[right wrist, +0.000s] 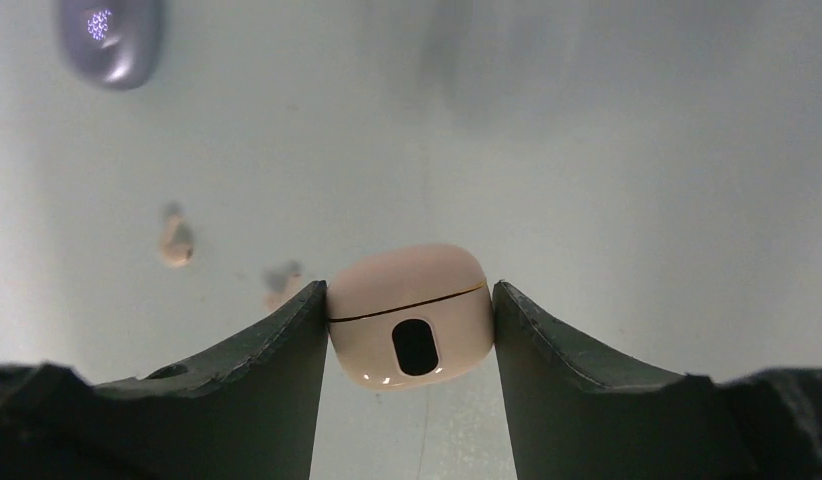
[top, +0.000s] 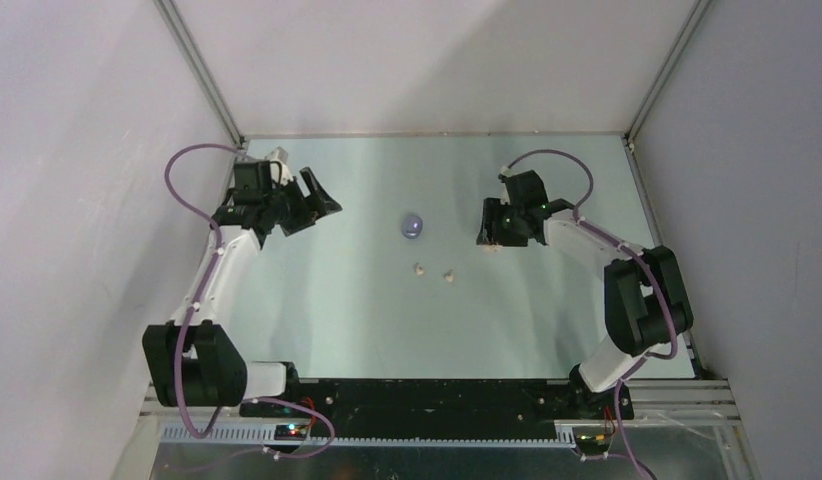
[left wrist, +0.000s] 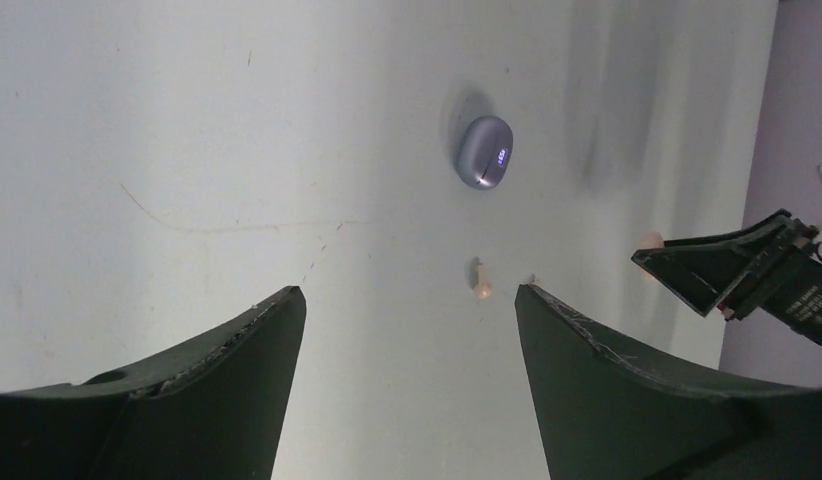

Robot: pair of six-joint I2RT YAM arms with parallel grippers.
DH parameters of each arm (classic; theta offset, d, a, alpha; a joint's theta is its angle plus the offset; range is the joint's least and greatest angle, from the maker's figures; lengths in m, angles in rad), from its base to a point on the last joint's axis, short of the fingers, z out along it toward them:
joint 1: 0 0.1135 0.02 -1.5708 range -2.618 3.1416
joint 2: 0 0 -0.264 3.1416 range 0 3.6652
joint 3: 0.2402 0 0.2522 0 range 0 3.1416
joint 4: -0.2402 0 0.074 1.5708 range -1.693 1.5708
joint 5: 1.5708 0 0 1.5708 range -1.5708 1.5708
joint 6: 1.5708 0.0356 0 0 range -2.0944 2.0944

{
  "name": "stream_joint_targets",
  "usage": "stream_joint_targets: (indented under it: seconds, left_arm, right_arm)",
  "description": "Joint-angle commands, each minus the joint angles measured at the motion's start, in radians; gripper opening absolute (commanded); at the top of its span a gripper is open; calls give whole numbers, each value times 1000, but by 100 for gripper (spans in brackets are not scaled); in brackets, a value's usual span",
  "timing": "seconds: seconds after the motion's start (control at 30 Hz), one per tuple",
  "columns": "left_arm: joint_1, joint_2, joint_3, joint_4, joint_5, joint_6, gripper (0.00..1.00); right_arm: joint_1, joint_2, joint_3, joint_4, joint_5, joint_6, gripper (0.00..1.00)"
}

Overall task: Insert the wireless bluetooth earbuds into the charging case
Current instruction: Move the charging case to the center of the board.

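Worktop (top: 317, 300) as I viewed it from above: a pale green surface, faintly scratched. On it lay a closed purple case (top: 413, 226) near the middle. Just nearer the arm bases lay two cream-beige earbuds (top: 419, 268) (top: 449, 275), side by side, not touching.

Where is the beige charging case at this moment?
The beige charging case sits clamped in the right pincer, in the right half of the top view, to the right of the purple case.

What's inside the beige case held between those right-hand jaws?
The beige case is closed, showing only a seam and a dark oval recess; its inside is hidden.
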Motion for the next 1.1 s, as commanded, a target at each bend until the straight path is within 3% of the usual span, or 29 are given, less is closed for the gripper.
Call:
stream_joint_targets:
  seconds: [0.0, 0.27, 0.4, 0.6, 0.67, 0.8, 0.9, 0.93, 0.97, 1.07]
  left_arm:
    - [-4, 38, 70, 21, -29, 36, 83]
    - [-4, 110, 134, 16, -41, 10, 83]
    - [-4, 136, 152, 14, -32, 3, 83]
    - [-4, 154, 172, 27, -23, 0, 83]
    - [-4, 153, 184, 27, -14, 12, 83]
    - [-36, 137, 203, 36, 8, 75, 83]
    - [-42, 107, 197, 43, 50, 149, 83]
    - [-44, 101, 195, 44, 55, 160, 83]
    - [-45, 94, 189, 44, 61, 175, 83]
    - [-47, 75, 161, 60, 75, 184, 83]
  right_arm:
    - [-34, 52, 21, -7, 89, 167, 50]
    - [-25, 175, 62, -58, 240, 242, 52]
    - [-27, 194, 73, -80, 233, 235, 65]
    - [-98, 133, 146, -127, 41, 132, 84]
    - [-158, 113, 178, -168, -65, 43, 85]
    - [-256, 138, 296, -323, -496, -342, 78]
    - [-266, 238, 456, -604, -652, -919, 72]
    - [-262, 259, 547, -767, -673, -1044, 71]
    - [-257, 293, 617, -831, -689, -1269, 71]
    - [-221, 337, 693, -989, -644, -1552, 69]
